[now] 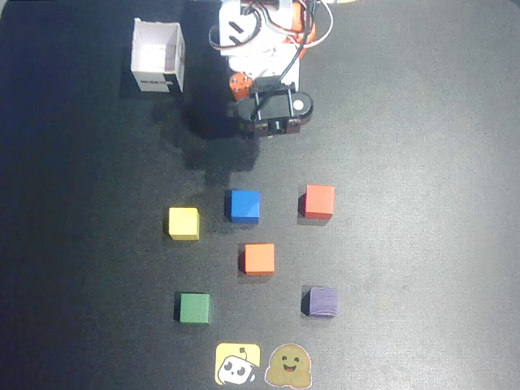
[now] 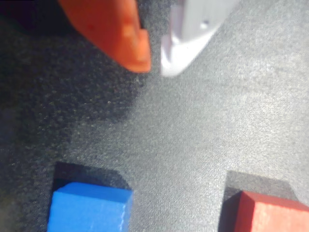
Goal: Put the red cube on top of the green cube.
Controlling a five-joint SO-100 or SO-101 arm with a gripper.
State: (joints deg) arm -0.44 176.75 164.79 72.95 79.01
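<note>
The red cube (image 1: 319,201) sits on the black mat right of the blue cube (image 1: 243,205); its top corner also shows at the bottom right of the wrist view (image 2: 270,212). The green cube (image 1: 194,309) sits at the lower left of the overhead view, out of the wrist view. My gripper (image 2: 154,65) hangs above bare mat behind the red and blue cubes. Its orange finger (image 2: 120,34) and white finger (image 2: 193,29) are nearly together with nothing between them. The arm (image 1: 264,57) stands folded at the top.
A lighter orange cube (image 1: 259,258), a yellow cube (image 1: 184,223) and a purple cube (image 1: 320,301) stand between and around the two. A white open box (image 1: 158,57) stands at the top left. Two stickers (image 1: 264,366) lie at the bottom edge.
</note>
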